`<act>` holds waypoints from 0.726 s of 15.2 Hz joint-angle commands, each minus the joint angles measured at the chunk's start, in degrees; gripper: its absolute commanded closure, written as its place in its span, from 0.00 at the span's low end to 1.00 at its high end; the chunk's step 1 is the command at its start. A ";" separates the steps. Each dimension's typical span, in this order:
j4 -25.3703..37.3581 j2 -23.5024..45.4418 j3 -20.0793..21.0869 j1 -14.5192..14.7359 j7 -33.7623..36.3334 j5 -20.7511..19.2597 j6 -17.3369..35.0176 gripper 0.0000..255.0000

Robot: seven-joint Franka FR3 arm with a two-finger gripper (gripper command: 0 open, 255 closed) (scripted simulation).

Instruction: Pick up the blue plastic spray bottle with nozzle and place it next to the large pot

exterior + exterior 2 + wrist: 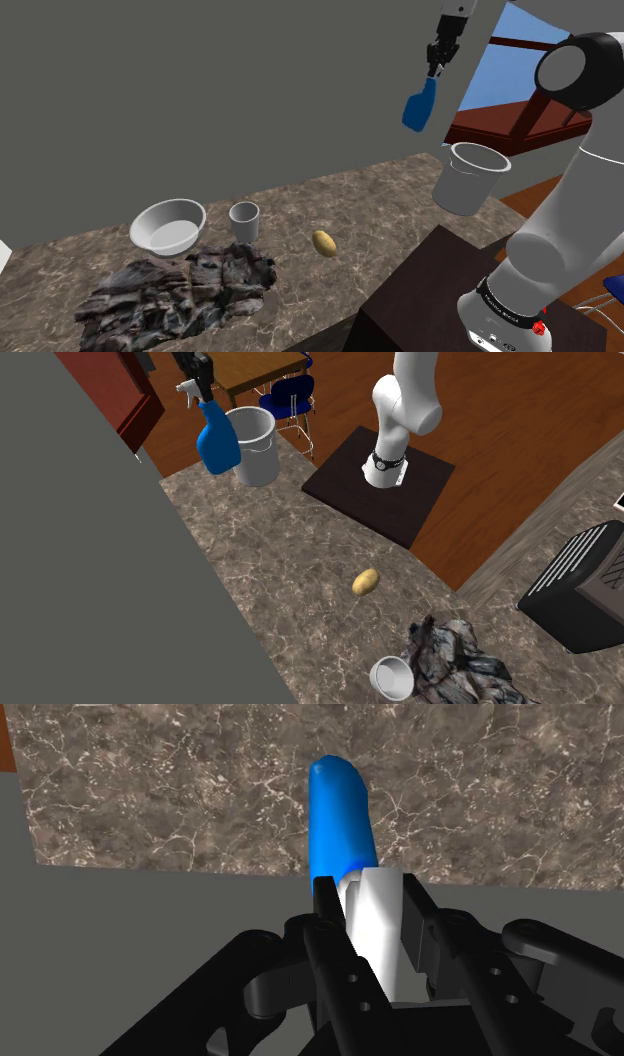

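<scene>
The blue spray bottle (420,103) with a white nozzle hangs in the air, high above the marble counter. My black gripper (437,67) is shut on its white nozzle top. In the second exterior view the blue spray bottle (216,440) dangles just beside the large pot (255,445), on that view's left of it. The large pot (470,177) is pale grey and stands on the counter's end, below the bottle and toward the shoulder view's right. In the wrist view my gripper (372,919) clasps the white nozzle, and the blue spray bottle (341,819) points away over the counter.
A white bowl (168,225), a small grey cup (244,219), a potato (324,242) and a crumpled dark cloth (180,290) lie on the marble counter (380,200). A grey wall (200,90) runs behind it. My dark stand (420,300) sits by the counter's edge.
</scene>
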 commanded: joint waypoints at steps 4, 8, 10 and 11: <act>1.38 0.84 -2.50 -3.96 -6.36 0.63 -0.66 1.00; -4.38 -1.01 -2.38 -3.54 -6.12 0.13 3.30 1.00; -6.97 -1.76 -2.32 -3.38 -6.02 -0.06 5.17 1.00; -8.21 -2.10 -2.29 -3.32 -5.98 -0.15 6.08 1.00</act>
